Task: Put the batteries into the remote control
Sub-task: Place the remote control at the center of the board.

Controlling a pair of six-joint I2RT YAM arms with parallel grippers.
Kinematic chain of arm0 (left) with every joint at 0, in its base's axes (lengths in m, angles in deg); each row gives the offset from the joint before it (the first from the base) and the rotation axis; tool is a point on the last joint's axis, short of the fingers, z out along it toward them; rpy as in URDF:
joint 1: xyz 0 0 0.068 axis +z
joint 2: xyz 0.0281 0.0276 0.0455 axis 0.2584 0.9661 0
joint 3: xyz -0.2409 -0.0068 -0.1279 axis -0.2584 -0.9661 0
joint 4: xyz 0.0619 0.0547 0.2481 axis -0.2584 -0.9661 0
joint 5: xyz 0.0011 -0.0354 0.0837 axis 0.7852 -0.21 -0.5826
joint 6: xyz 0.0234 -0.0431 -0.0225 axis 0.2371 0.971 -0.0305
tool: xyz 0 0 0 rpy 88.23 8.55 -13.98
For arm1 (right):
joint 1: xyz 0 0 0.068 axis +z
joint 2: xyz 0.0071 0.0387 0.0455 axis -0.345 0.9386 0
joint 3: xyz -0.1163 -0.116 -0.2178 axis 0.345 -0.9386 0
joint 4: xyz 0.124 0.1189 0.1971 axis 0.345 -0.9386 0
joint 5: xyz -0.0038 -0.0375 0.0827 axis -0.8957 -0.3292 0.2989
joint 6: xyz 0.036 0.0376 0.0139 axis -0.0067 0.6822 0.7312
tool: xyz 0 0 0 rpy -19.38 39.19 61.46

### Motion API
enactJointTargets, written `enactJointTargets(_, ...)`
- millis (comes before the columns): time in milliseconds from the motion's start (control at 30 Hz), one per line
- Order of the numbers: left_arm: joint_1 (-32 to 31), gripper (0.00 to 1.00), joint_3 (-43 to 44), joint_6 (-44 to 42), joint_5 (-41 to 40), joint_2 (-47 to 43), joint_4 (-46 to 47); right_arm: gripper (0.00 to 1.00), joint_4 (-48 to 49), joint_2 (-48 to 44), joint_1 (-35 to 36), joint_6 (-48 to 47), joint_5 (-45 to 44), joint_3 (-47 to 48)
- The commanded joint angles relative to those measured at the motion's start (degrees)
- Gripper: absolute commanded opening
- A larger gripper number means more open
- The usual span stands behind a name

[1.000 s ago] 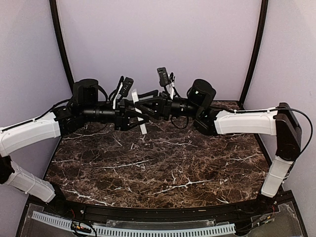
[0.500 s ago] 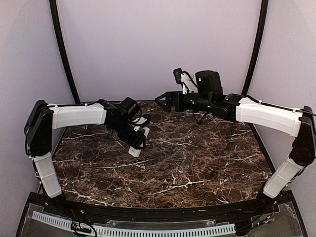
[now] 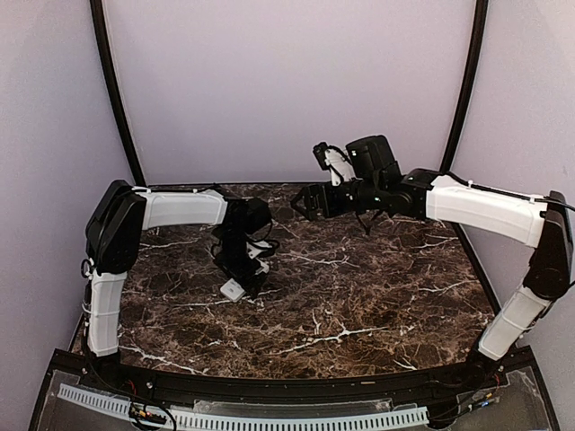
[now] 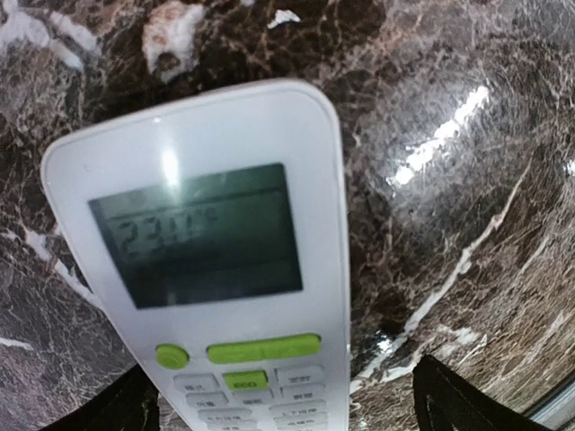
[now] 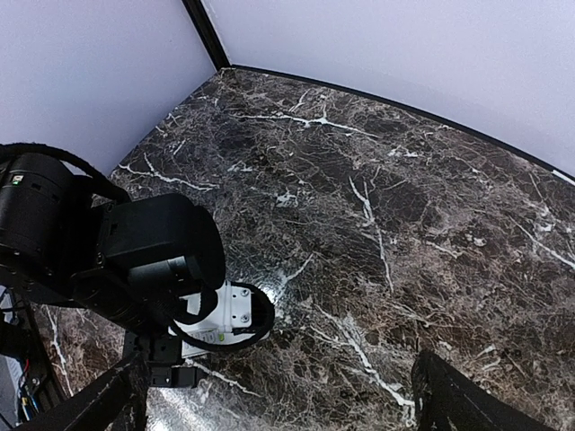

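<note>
From above, the left claw [image 3: 243, 278] stood over the small white plastic remote control [image 3: 233, 289], which lay left of centre on the dark marble worktop [image 3: 359, 305]. The right claw [image 3: 299, 202] hung near the back edge.

At the left wrist, the remote lay display-up, and the claw's fingers [image 4: 445, 404] were spread wider than it.

At the right wrist, the fingers [image 5: 458, 395] stood wide apart, gripping nothing.

1. A dark brown, marble-patterned table [image 3: 359, 305] with white veins filled the scene.
2. Behind the table stood a plain, pale lilac back wall [image 3: 287, 81].
3. Matching side walls [image 3: 40, 135] closed in to the left and right of the table.
4. Two black poles [image 3: 112, 90] rose from the table's far corners.
5. A white perforated strip [image 3: 269, 419] ran along the table's near edge.
6. Bright glare [image 4: 449, 126] lay on the table's glossy top.
</note>
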Motion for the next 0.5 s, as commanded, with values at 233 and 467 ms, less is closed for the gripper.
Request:
enactJointTargets(233, 1.0, 0.99, -5.3, -0.9, 5.9, -18.0, 18.2, 0.98, -2.4, 0.0, -4.8, 3.2, -0.2, 0.7)
enactJointTargets(467, 19.5, 0.99, -22.8, 16.8, 2.7, -35.1, 41.9, 0.99, 0.0, -6.6, -17.3, 6.8, 5.2, -10.7)
